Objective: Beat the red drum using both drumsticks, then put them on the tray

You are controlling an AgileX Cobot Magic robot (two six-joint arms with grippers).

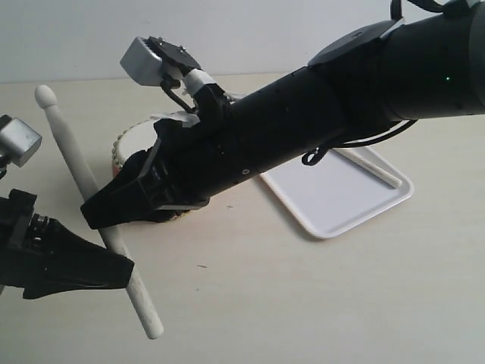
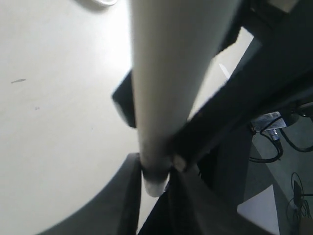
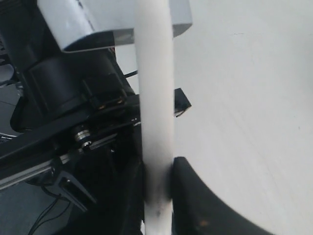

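One pale drumstick slants across the left of the exterior view, and both grippers grip it. My left gripper is shut on its lower part; the stick runs out from the left gripper. My right gripper reaches across and is shut on the same stick, its jaws against the shaft at the right gripper. The red drum is mostly hidden behind the right arm. A second drumstick lies on the white tray.
The right arm stretches diagonally over the drum and the tray's far left part. The left arm's silver wrist camera sits close beside the right gripper. Bare tabletop lies in front.
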